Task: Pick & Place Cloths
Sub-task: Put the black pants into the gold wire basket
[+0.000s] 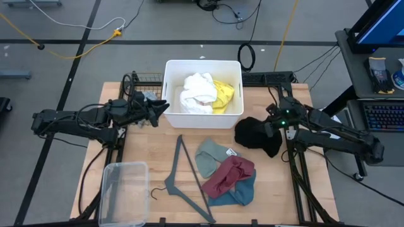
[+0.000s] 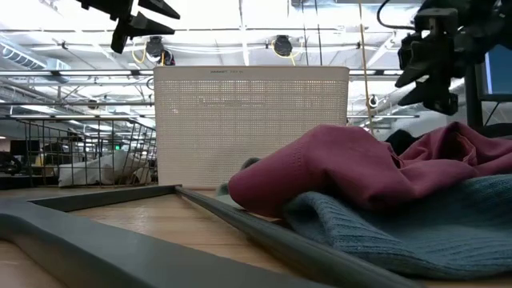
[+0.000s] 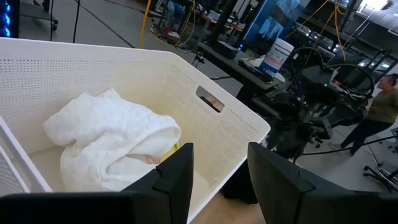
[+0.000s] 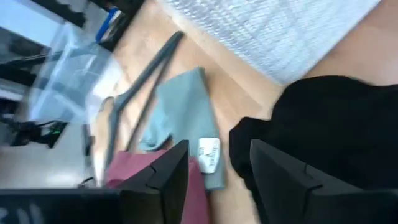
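The wooden table (image 1: 271, 189) carries everything, and the largest thing on it is the white perforated basket (image 1: 170, 94) at 12 o'clock, which holds the white cloth (image 1: 197, 93) with the yellow cloth (image 1: 224, 96) tucked against it on the 3 o'clock side. A clear plastic bin (image 1: 123, 189) sits at 8 o'clock near the table's edge. The black cloth (image 1: 255, 134) lies bunched at 3 o'clock, just beside the basket's corner. Toward 5 o'clock is a small heap: the maroon cloth (image 1: 228, 174) lies over the teal cloth (image 1: 243, 192), with the sage-green cloth (image 1: 208, 157) touching them on the 10 o'clock side. A thin grey hanger (image 1: 170, 185) lies between the heap and the bin. The left gripper (image 1: 165, 107) hangs at 9 o'clock by the basket's wall, its fingers (image 3: 177, 180) parted with nothing between them. The right gripper (image 1: 268, 123) hovers at 3 o'clock over the black cloth, its fingers (image 4: 168, 177) spread apart and empty.
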You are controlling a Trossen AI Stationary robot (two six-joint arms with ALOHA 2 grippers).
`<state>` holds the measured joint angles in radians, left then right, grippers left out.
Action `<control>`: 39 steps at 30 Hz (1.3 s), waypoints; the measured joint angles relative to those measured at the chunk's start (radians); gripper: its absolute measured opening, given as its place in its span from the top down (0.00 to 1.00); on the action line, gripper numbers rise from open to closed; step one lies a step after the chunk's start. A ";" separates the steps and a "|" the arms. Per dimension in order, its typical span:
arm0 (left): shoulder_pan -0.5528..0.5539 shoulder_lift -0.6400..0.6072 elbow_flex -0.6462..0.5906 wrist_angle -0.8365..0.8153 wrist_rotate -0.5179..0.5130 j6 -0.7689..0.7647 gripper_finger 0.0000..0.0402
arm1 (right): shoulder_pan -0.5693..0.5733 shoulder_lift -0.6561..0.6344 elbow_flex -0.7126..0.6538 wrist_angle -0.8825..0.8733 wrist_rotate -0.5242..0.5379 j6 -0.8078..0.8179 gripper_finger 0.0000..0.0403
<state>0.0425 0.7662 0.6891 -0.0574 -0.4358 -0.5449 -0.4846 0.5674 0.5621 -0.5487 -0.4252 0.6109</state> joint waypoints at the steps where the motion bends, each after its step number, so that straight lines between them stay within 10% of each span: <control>1: 0.000 0.000 0.000 0.000 0.001 0.000 0.62 | 0.002 -0.005 0.000 -0.015 0.020 -0.006 0.59; 39: 0.000 0.000 0.000 -0.029 0.018 -0.002 0.62 | 0.003 -0.011 0.040 -0.373 0.190 0.024 0.60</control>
<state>0.0425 0.7658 0.6891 -0.0868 -0.4175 -0.5472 -0.4820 0.5563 0.6019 -0.9213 -0.2349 0.6350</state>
